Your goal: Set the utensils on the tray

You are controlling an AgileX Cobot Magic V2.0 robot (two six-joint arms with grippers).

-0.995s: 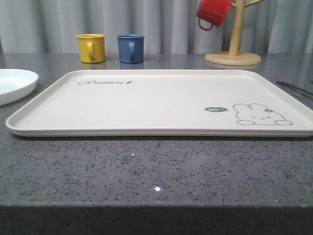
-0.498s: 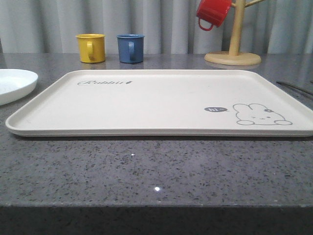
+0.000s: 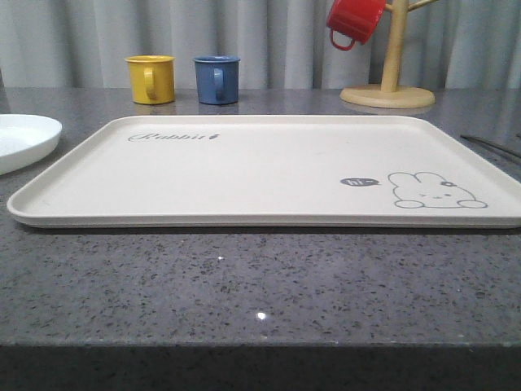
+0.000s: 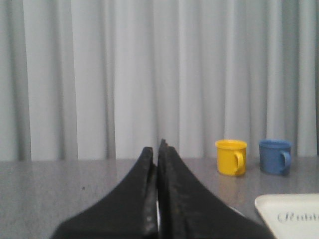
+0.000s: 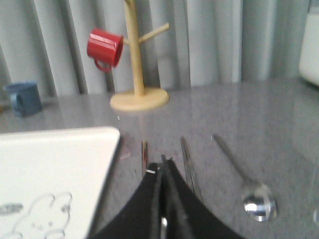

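Observation:
The cream tray [image 3: 244,167] with a grey rabbit drawing [image 3: 435,191] lies flat in the middle of the table, with nothing on it. Silver utensils lie on the table just past the tray's right edge: a spoon [image 5: 245,180], a slim straight piece [image 5: 188,162] and another thin piece [image 5: 144,151]. They appear as thin dark lines [image 3: 491,147] in the front view. My right gripper [image 5: 162,160] is shut, low over the table between the two thin pieces. My left gripper [image 4: 158,147] is shut, left of the tray's corner [image 4: 291,216].
A round white plate [image 3: 23,140] sits left of the tray. A yellow mug [image 3: 151,79] and a blue mug [image 3: 217,79] stand behind it. A wooden mug tree [image 3: 389,77] with a red mug [image 3: 352,22] stands at the back right. A white object [image 5: 310,45] stands far right.
The whole front view has slid a few pixels to the left. Nothing on the table has moved relative to the rest.

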